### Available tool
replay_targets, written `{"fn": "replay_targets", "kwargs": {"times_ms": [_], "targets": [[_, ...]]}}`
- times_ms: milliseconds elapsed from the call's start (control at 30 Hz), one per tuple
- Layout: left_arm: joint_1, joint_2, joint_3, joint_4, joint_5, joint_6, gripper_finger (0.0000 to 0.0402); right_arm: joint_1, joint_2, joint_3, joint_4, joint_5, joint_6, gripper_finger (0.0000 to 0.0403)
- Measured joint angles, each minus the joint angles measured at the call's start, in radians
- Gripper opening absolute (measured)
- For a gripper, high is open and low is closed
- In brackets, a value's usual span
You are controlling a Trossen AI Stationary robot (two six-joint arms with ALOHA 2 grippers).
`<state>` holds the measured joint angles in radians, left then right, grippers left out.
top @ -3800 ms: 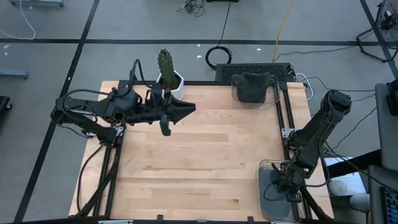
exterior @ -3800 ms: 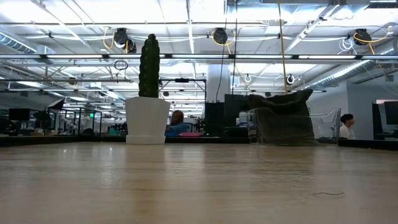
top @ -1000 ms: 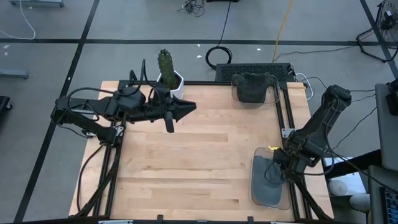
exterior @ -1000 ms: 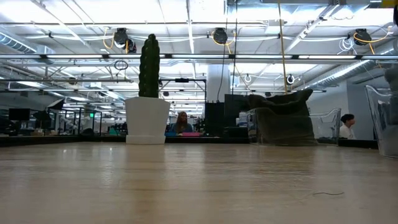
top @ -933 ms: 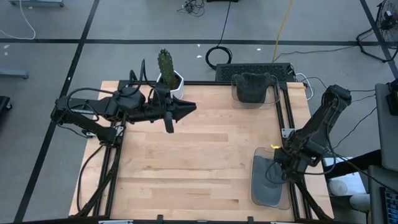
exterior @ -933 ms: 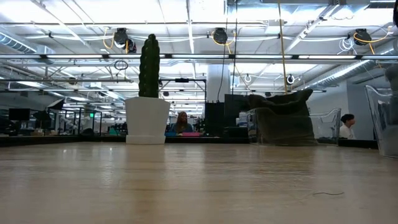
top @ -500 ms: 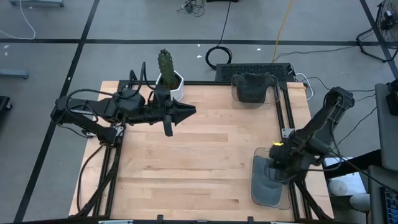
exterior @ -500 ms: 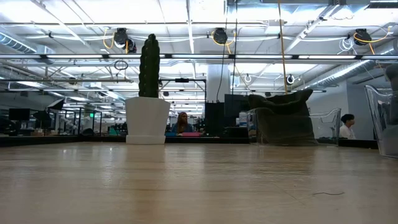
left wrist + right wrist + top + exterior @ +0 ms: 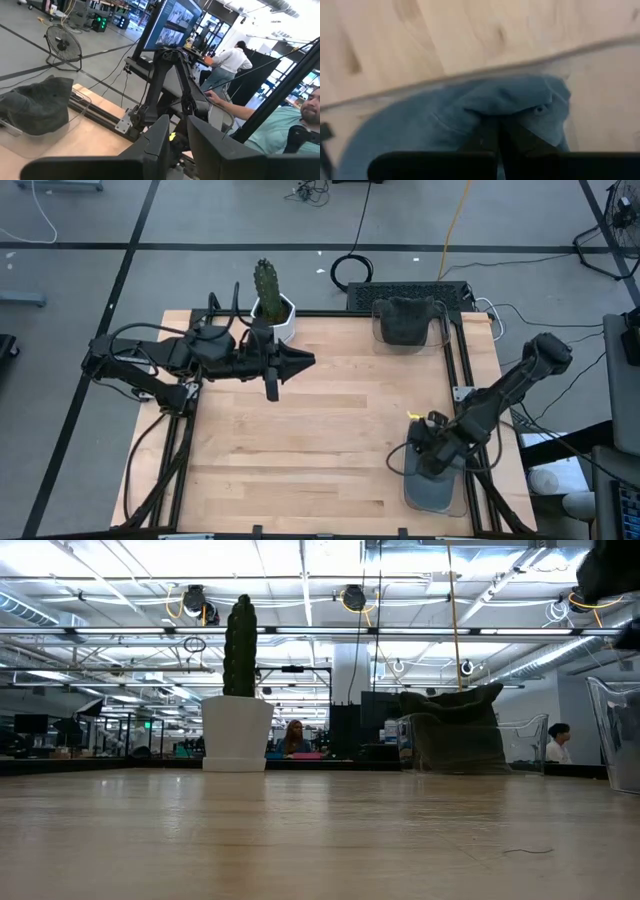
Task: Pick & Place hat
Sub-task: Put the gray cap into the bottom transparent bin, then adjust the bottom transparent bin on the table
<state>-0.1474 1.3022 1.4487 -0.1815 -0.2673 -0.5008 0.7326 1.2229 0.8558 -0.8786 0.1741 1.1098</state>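
A blue-grey hat (image 9: pixel 435 120) fills the right wrist view, with my right gripper (image 9: pixel 495 137) shut above it. From above, that gripper (image 9: pixel 424 457) hangs over the left rim of a clear tray (image 9: pixel 440 500) at the table's near right. The hat lies inside the tray. A second, dark hat (image 9: pixel 404 318) rests in another clear tray at the far edge. My left gripper (image 9: pixel 306 359) is held level above the far left of the table. Its fingers (image 9: pixel 160 140) stand slightly open with nothing between them. My right gripper holds nothing between its two shut fingers. The fingers come from above, slanting down. The hat spreads out below them.
A cactus in a white pot (image 9: pixel 268 292) stands at the far left edge, just behind my left arm. Black frame rails (image 9: pixel 458 370) run along the table's right side. The middle of the wooden table (image 9: pixel 320 430) is bare. People sit in the room beyond the table.
My right gripper, still shut and empty, has moved toward the table's left edge, from over the tray's middle to its left rim. It has also tipped more steeply down. The hat has stayed in the tray.
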Motion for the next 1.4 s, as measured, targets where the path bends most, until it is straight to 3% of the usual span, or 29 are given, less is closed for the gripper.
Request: {"fn": "replay_targets", "kwargs": {"times_ms": [233,633,767,933,1067,1233,1400], "targets": [[-0.011,0.000,0.000,-0.016,0.004,-0.006,0.0076,0.000,0.005,-0.072,0.012,-0.066,0.030,0.0000],[-0.019,0.000,0.000,-0.023,0.006,-0.005,0.0076,-0.033,-0.244,-0.063,-0.036,-0.047,0.112,0.0000],[-0.024,0.000,0.000,-0.025,0.006,-0.007,0.0076,-0.033,-0.272,-0.010,-0.040,-0.017,0.130,0.0000],[-0.025,0.000,0.000,-0.025,0.006,-0.017,0.0076,-0.065,-0.202,0.112,-0.035,0.077,0.053,0.0000],[-0.025,0.000,0.000,-0.025,0.004,-0.017,0.0076,-0.177,-0.098,0.170,0.027,0.091,-0.064,0.0000],[-0.022,0.000,0.000,-0.025,0.004,0.010,0.0076,-0.314,0.069,0.187,0.163,-0.113,-0.248,0.0000],[-0.027,0.000,0.000,-0.030,0.016,0.027,0.0076,-0.344,0.203,0.188,0.107,-0.286,-0.266,0.0000]]}}
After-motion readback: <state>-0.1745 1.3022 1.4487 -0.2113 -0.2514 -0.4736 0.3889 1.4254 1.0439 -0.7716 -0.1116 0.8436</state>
